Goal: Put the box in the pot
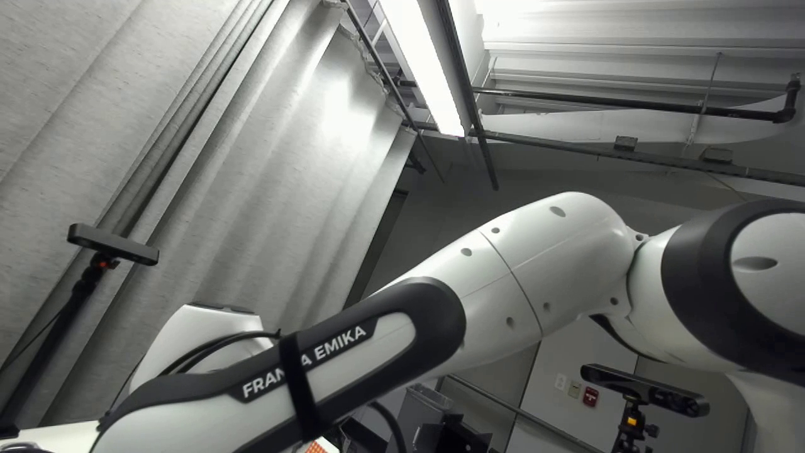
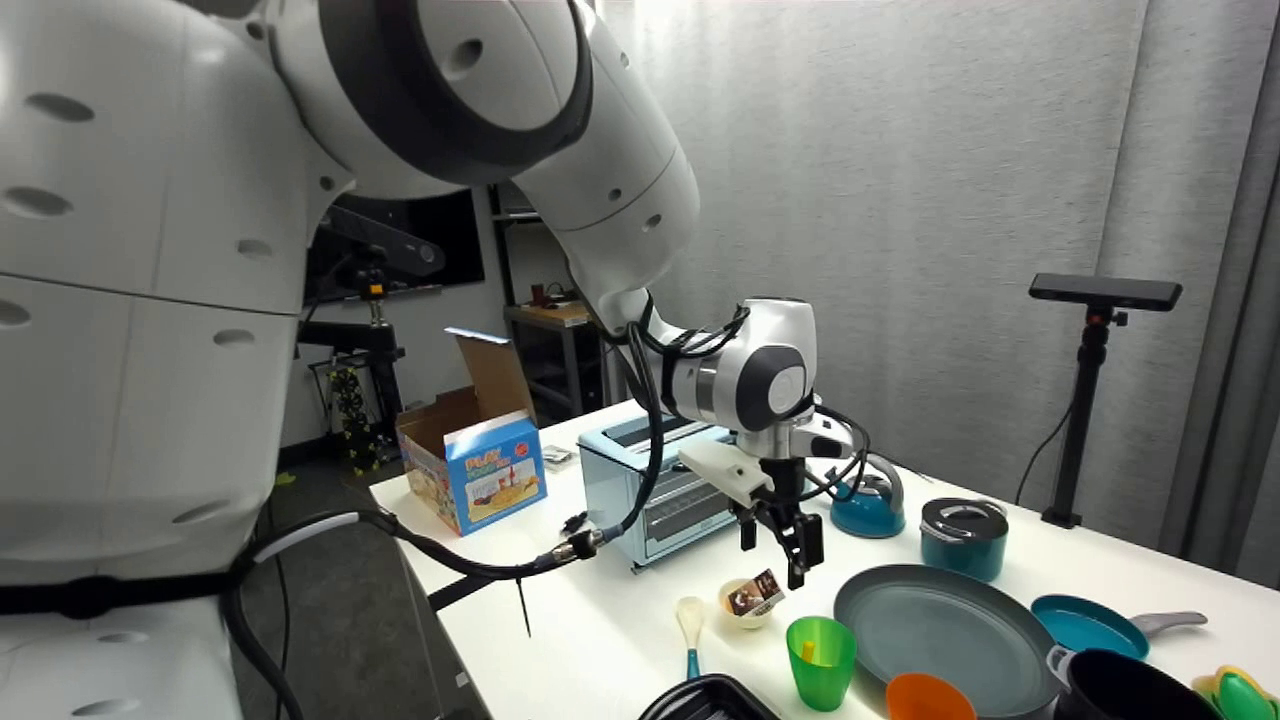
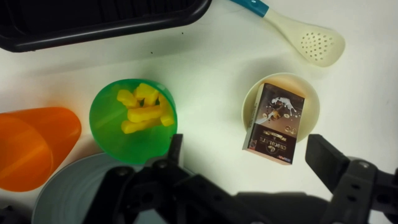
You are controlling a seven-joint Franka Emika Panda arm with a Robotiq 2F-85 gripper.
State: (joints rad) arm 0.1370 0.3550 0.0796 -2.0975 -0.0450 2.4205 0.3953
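Almost all of the task is left, as I judge it. The box, brown and with the word chocolate on it, leans in the cream bowl on the white surface; in the wrist view its lower end sticks out of the bowl near 6 o'clock. The tool hangs above, its jaws wide apart and holding nothing, so the grasp is not yet made. In an exterior view, two candidates can be found from the bowl: the lidded pot between 2 and 3 o'clock, and the dark pot, partly cut by the edge of the view, between 3 and 4 o'clock. The sentence does not say which is meant; the dark one looks uncovered, so probably it is the easier one. What remains, I believe, is to close on the box, lift it, carry it across and release it inside.
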